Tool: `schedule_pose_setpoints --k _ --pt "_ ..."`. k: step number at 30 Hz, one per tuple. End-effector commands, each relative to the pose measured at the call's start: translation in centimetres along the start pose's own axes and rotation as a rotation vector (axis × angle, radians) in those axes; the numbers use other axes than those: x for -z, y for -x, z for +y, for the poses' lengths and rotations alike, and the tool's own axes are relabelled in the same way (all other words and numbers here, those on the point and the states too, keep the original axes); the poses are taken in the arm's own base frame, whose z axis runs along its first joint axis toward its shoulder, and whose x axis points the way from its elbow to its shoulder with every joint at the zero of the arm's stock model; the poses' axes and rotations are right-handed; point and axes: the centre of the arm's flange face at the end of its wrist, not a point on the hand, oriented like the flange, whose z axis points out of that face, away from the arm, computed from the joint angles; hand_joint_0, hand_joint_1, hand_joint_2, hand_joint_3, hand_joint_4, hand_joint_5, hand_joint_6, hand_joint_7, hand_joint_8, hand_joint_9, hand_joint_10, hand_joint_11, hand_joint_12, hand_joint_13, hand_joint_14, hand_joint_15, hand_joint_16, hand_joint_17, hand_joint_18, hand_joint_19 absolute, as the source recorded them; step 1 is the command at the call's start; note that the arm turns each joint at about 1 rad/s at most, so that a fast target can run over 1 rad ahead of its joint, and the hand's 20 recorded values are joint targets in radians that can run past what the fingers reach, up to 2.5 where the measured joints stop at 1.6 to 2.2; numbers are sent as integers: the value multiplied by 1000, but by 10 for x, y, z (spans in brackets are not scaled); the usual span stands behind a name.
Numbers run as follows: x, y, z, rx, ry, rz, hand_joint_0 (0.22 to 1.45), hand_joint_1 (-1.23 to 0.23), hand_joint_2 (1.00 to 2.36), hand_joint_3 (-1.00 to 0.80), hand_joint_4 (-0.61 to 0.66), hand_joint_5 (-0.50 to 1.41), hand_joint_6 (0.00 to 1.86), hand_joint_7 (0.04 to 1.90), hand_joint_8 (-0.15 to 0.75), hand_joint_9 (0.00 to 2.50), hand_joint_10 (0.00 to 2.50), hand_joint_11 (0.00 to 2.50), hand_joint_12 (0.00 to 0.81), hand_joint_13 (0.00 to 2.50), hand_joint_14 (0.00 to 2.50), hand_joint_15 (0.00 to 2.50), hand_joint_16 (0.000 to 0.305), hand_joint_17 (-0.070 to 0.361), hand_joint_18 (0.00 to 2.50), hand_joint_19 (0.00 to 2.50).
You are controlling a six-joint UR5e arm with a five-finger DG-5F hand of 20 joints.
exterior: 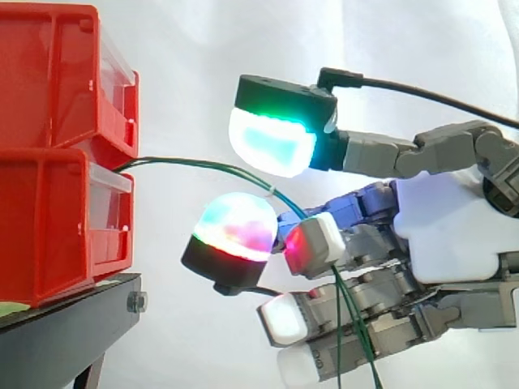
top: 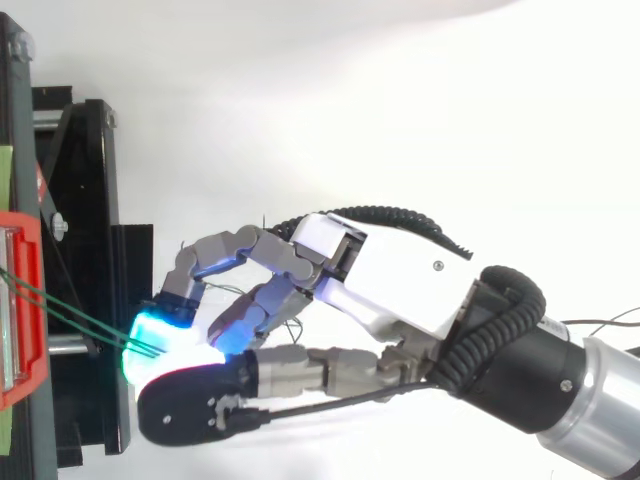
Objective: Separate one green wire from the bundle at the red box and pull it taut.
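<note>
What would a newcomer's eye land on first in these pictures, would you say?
The hand's glowing fingertips stand out first, lit cyan, green and red at the middle of the side view. Next come the stacked red bins at the left, with thin green wires running from them into the hand's pinch.

Black stand with stacked red bins

The stand (exterior: 77, 328) carries the lower bin (exterior: 57, 219) directly on its top surface, and the bin's open front reaches almost to the stand's front edge. A pale green strip (exterior: 10, 309) lies on the stand just under the lower bin's base. A bolt (exterior: 136, 302) sits in the stand's corner, just below the lower bin's front. The upper bin (exterior: 57, 73) rests on the lower bin, not on the stand.
</note>
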Motion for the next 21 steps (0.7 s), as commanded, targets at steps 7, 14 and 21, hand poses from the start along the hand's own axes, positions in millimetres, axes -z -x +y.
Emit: schedule_pose_setpoints --k 7,14,21 --pt "6 10 10 4 -39 -9 591 -587 1017 -251 123 -208 910 934 282 1276 19 1043 390 1109 20 524 51 116 828 480" --pt "12 16 31 11 -40 -13 604 -677 1016 -263 108 -211 921 920 285 1234 22 1035 385 1102 22 523 51 116 828 473" --pt "16 16 33 34 -53 -14 546 -603 1000 -500 124 -209 899 896 288 1267 20 1028 393 1123 21 520 53 119 847 469"
